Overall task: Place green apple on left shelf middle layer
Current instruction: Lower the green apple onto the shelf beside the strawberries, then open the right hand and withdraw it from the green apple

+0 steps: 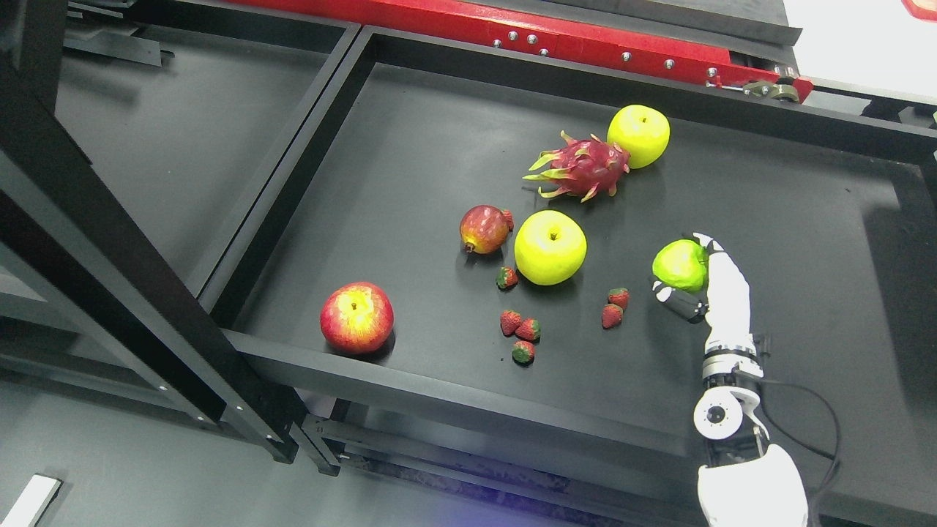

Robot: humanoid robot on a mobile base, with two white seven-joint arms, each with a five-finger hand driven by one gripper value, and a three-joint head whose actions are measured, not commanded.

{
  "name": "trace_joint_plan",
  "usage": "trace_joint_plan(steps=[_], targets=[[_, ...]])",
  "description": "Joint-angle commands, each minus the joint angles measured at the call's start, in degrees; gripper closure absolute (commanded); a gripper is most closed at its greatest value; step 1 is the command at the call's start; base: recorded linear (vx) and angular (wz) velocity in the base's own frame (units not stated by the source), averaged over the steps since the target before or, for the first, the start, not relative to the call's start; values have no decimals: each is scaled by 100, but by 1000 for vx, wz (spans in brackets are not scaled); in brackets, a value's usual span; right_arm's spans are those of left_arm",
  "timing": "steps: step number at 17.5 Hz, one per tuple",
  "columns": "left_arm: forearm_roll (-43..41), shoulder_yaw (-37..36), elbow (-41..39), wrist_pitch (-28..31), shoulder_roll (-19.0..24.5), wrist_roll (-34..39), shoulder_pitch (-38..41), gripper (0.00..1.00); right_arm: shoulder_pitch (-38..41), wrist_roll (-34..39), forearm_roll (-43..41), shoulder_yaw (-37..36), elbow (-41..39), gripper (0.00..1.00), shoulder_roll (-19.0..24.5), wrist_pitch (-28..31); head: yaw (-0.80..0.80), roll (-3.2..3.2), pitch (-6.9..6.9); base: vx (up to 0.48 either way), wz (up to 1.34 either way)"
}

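My right hand (688,282) reaches in from the lower right and its fingers curl around a green apple (678,265) on the black shelf tray (805,241). The apple sits just left of my white palm, thumb below it, fingertips over its top. Two more yellow-green apples lie on the tray, one in the middle (550,247) and one at the back (639,135). The left shelf (183,124) is a separate black tray at the upper left. My left arm is out of view.
A red apple (356,317) lies near the tray's front left. A dragon fruit (582,168), a pomegranate (484,228) and several small strawberries (521,329) lie mid-tray. A black frame post (110,249) crosses diagonally at left. A red bar (556,40) runs along the back.
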Motion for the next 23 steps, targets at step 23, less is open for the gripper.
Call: trace_joint_plan(steps=[23], targets=[[0,5,-1,-1,100,1,0,0,1549,236,-3240,566,-1744,0,370,-1024,0,0,-1,0,0]])
